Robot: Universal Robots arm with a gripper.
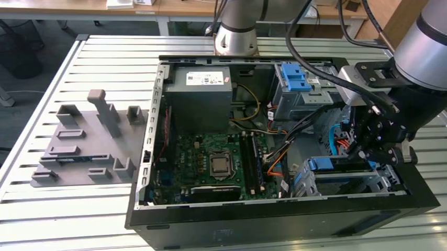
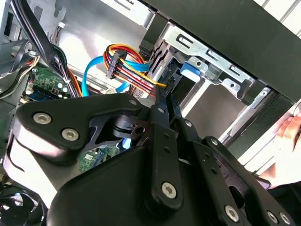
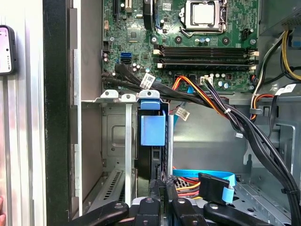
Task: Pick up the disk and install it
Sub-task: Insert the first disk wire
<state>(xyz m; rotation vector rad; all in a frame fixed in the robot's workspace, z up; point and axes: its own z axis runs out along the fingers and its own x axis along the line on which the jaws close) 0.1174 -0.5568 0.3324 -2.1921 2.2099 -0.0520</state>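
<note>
Exterior view: claw (image 1: 373,149) hangs at the case's (image 1: 279,219) right wall; its grip I cannot tell. First wrist view: disk (image 3: 153,155) stands edgewise in the bay (image 3: 120,141), cables (image 3: 235,117) crowding beside.

Disk (image 3: 153,129): blue-bracketed drive, standing on edge, seated in grey metal bay (image 3: 120,141) of the case's lower corner.

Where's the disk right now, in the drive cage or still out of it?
In. The disk stands on edge in the metal drive cage, its blue bracket showing at the top, with the gripper just beside it.
</note>
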